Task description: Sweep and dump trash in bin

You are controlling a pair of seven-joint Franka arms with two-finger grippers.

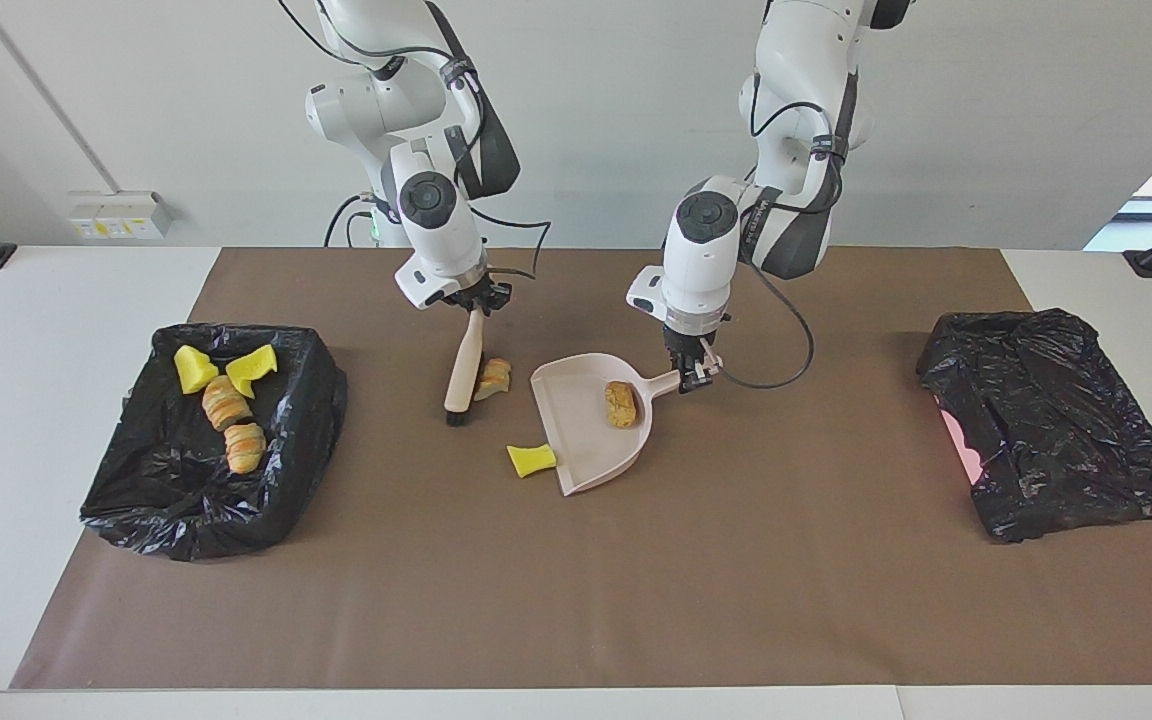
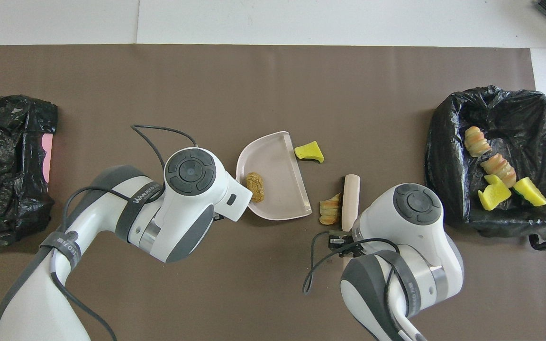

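While right hand point(image 1: 473, 303) grips brush point(image 1: 462, 368), pastry lump point(image 1: 493, 379) touches brush

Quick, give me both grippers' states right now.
Left gripper: shut on the dustpan handle.
Right gripper: shut on the brush handle.

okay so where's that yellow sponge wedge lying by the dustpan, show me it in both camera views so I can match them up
Facing view: the yellow wedge lies on the brown mat, low in the middle, touching the dustpan's open edge.
Overhead view: the same yellow wedge sits above centre, at the dustpan's straight edge, at its corner farther from the robots.
Shared landmark: the brown lump lying in the dustpan.
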